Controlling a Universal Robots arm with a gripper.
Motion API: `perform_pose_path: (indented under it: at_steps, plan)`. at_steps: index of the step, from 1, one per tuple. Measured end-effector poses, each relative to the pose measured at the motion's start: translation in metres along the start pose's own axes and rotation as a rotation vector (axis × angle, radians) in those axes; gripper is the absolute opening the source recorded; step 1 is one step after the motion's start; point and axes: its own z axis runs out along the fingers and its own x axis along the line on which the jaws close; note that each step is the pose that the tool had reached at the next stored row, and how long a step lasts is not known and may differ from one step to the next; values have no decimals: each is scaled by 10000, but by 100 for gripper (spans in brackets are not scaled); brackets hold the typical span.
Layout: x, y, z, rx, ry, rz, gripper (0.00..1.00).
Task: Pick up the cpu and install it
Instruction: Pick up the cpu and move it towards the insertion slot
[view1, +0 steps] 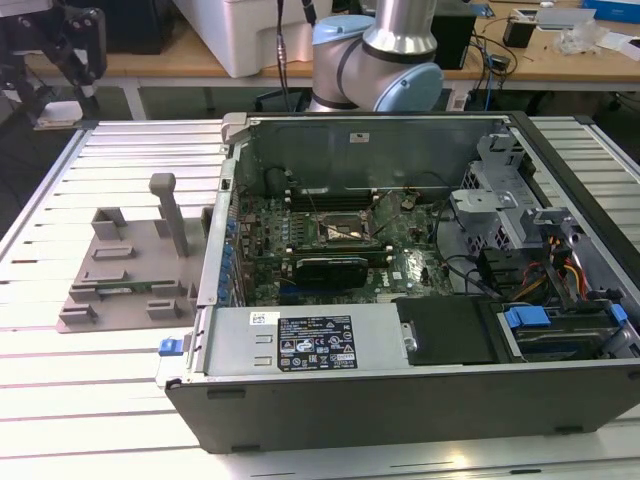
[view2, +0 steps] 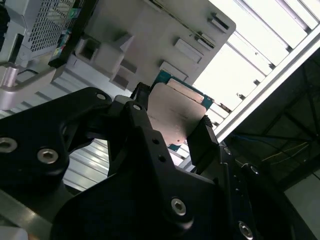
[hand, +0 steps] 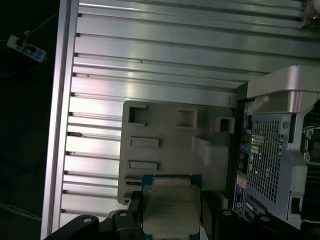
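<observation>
CPU (view2: 175, 112) sat clamped in the gripper (view2: 172, 120), raised above the tray (view2: 150, 35). In both wrist views the two black fingers (view2: 202, 137) were closed on opposite edges of the chip, with the grey metal plate facing the cameras and the green edge showing around it.

**Handling (judged).**
- The part looked light, thin and stiff.
- Its smooth plate would likely be slippery, and its underside contacts fragile.
- An edge grip on two opposite sides, as seen here, suited it; the faces should stay untouched and the chip level.

**Layout, from the exterior view's left to its right.**
- The tray (view1: 130, 270) lay on the slatted table (view1: 100, 400), just beside the case (view1: 400, 410).
- In the first wrist view the CPU (hand: 170, 210), between the fingers (hand: 135, 215) of the gripper (hand: 171, 216), overlapped the near edge of the tray (hand: 165, 150), with the table (hand: 150, 50) beyond.
- Inside the open case, the socket (view1: 345, 230) sat near the board's middle, well apart from the tray. It appeared unoccupied, though that could not be confirmed.
- Drive bays and cabling occupied the case's right end.

**Markings.**
- A white label (view1: 315, 345) on the metal box at the case front carried print too small to read.
- No writing could be made out on the CPU plate.
</observation>
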Motion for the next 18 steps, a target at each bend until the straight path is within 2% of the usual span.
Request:
perform_pose_path:
  at_steps: [5,11,16,18]
  plan:
    - [-189,-19,2,0,0,-1,55]
    - [-356,-35,4,0,0,0,55]
    - [-590,-57,7,0,1,1,55]
    - [-651,-63,8,0,0,0,55]
